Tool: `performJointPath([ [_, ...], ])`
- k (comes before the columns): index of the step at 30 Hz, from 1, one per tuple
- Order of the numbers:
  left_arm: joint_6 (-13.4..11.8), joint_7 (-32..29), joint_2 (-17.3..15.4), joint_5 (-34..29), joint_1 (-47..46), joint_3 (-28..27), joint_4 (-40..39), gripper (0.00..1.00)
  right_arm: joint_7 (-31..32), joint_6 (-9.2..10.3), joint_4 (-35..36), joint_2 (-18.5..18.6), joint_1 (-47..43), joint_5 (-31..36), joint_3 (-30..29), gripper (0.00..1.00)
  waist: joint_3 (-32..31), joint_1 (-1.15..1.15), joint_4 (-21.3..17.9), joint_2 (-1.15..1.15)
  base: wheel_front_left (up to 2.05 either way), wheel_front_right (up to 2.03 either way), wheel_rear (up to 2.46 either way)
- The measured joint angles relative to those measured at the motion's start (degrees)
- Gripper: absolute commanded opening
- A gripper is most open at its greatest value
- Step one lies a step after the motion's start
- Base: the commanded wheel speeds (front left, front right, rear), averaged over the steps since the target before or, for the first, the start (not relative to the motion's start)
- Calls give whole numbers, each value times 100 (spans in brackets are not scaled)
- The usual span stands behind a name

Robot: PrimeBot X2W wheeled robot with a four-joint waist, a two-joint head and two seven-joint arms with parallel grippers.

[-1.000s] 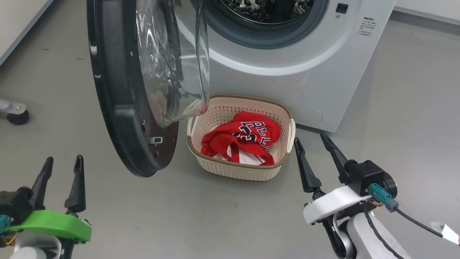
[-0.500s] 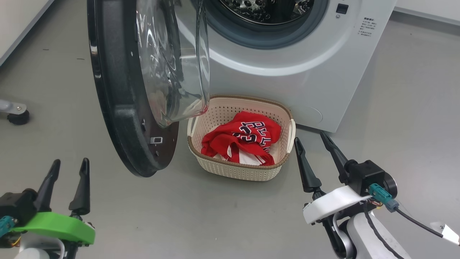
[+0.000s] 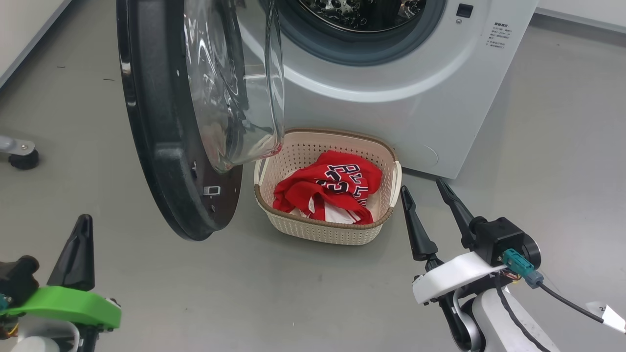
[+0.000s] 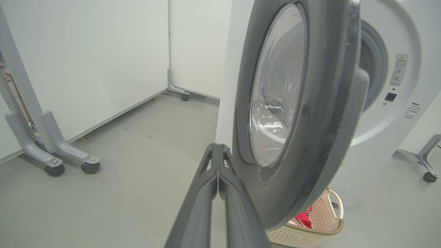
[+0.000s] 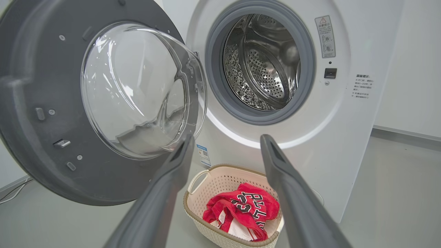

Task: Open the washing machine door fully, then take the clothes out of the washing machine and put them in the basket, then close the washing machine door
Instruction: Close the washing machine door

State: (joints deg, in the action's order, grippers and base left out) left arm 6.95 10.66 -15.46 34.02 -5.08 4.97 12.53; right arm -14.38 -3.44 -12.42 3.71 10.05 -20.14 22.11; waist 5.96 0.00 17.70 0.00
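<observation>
My left end effector [image 4: 217,148]: fingers stood apart half a second earlier, now pressed together on nothing, near the washing machine door [image 3: 161,146], which hung wide open. My right end effector [image 3: 421,185] gaped, empty, beside the basket [image 3: 323,232]. Red jersey [image 3: 337,188] lay in the basket; drum [image 5: 265,65] looked bare. I judged only door-closing remained. Jersey's navy lettering was folded, not legible whole; panel print on the washing machine [image 3: 391,107] and its blue sticker [image 5: 204,155] too small.

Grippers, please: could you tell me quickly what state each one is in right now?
Left gripper: closed, holding nothing.
Right gripper: open, empty.
</observation>
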Motion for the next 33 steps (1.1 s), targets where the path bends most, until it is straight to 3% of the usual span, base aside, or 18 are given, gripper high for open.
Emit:
performJointPath([
  [4, 0, -75, 9, 236, -34, -71, -34, 0, 0, 0, 7, -1, 0, 0, -1, 100, 25, 0, -2, 0, 0, 0, 0],
  [11, 0, -810, 580, 2059, -366, -447, -25, 0, -4, 0, 9, -3, 0, 1, 0, 100, 68, 0, -15, 0, 0, 0, 0],
  [18, -67, -1611, 1178, 3998, -705, -1258, 115, 0, -5, 0, 9, -3, 0, 1, 0, 100, 108, 0, -57, 0, 0, 0, 0],
  [21, -274, -2058, 1621, 5080, -920, -1559, 152, 0, -5, 0, 10, -8, 0, 1, 0, 100, 120, 0, -76, 0, 0, 0, 0],
  [26, -668, -2620, 1447, 6045, -1191, -1829, 154, 0, -5, 0, 9, 1, 0, 2, -10, 100, 143, 0, -109, 0, 0, 0, 0],
  [33, -1165, -3192, 1434, 6706, -1257, -1887, 132, 0, -5, -1, 8, -1, 2, 18, 30, 100, 198, 0, -218, 0, 0, 0, 0],
])
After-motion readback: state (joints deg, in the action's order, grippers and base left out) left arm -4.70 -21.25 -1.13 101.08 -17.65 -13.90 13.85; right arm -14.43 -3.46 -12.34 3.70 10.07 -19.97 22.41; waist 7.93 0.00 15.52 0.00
